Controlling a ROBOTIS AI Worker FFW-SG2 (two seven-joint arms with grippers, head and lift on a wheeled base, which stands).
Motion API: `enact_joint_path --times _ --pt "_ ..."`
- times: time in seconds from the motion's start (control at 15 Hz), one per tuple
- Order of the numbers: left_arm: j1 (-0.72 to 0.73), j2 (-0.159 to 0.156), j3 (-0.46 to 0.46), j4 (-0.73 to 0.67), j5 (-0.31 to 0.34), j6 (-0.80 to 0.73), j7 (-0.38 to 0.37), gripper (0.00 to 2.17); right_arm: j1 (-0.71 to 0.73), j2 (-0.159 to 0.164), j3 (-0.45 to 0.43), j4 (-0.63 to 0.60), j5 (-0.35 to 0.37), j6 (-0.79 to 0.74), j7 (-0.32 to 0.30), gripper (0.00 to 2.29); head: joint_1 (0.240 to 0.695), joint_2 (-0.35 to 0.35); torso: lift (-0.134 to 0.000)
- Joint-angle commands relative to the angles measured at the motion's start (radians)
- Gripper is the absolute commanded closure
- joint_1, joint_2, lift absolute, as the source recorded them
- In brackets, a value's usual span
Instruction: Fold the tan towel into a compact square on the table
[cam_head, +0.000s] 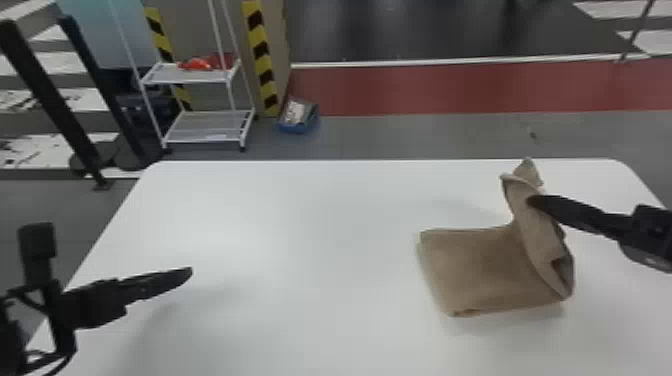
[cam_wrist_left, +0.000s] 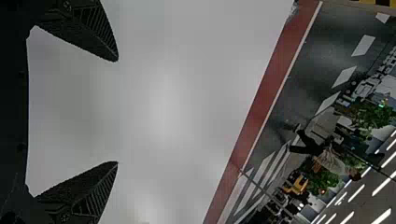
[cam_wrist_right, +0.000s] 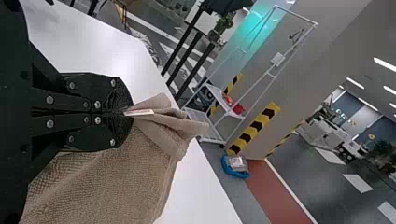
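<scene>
**One white table (cam_head: 300, 225) is bearing the tan towel (cam_head: 480, 270)**

The towel is lying partly folded at center right in the head view, one end rising. At lower left, the left gripper (cam_head: 190, 272) is hovering, fingers standing wide apart. At right, the right gripper (cam_head: 533, 201) is pinching the raised end. A white label (cam_wrist_right: 140, 112) is protruding by its fingertips.

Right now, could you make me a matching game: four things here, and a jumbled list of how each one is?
1. left gripper
2. right gripper
3. towel
4. table

A. white, beneath the tan cloth
B. shut on cloth
C. tan, one end raised, the rest lying flat
D. open, holding nothing

Pairs: 1-D; 2-B; 3-C; 4-A
</scene>
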Motion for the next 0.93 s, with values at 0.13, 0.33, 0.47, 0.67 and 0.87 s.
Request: enact_joint_path --times 0.13,0.33,0.47,0.67,0.87 --pt "0.001 0.007 0.010 0.003 0.002 -0.003 -0.001 0.10 0.014 0.028 0.092 -0.014 0.054 0.004 -0.002 1.18 0.695 0.170 -0.125" --pt "-0.002 0.007 0.008 0.012 0.005 -0.006 0.000 0.10 0.033 0.026 0.122 -0.024 0.077 0.013 0.000 1.18 0.695 0.194 -0.125" --pt "-0.006 0.007 0.005 0.021 0.005 -0.012 0.002 0.10 0.040 0.028 0.150 -0.024 0.089 0.010 0.000 1.18 0.695 0.202 -0.125" --pt "-0.006 0.004 0.002 0.021 0.003 -0.015 0.002 0.10 0.043 0.036 0.202 -0.024 0.129 0.004 -0.002 1.18 0.695 0.217 -0.125" --pt "-0.006 0.005 0.004 0.027 0.003 -0.018 0.002 0.10 0.043 0.043 0.237 -0.017 0.149 -0.009 -0.003 1.17 0.695 0.234 -0.125"
